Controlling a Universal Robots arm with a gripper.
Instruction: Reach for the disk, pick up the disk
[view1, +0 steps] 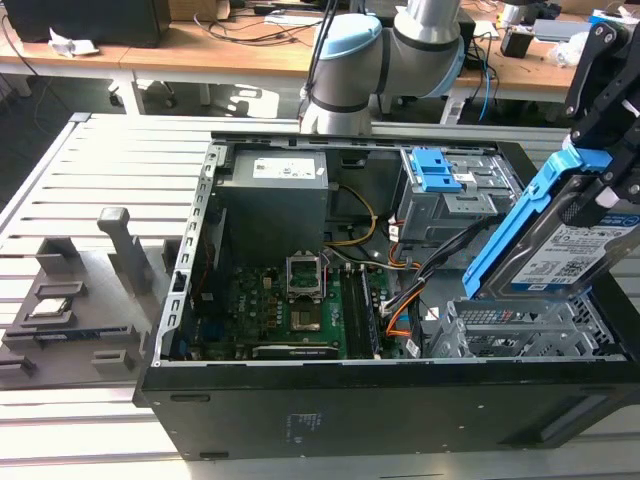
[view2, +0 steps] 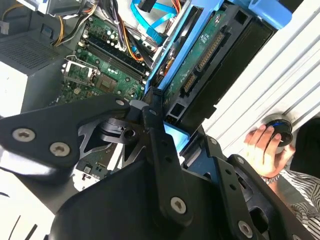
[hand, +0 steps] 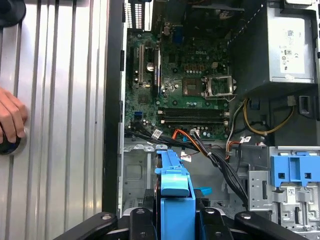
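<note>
An open computer case lies on a slatted metal surface, its green motherboard exposed. At the exterior view's right, the black pincer is closed on the disk, held clear above the case's drive cage. The disk, framed in its blue bracket, tilts steeply, its long axis running from the pincer down toward the case interior, label facing the exterior camera. In the first wrist view, a person's hand rests on the surface beside the case.
</note>
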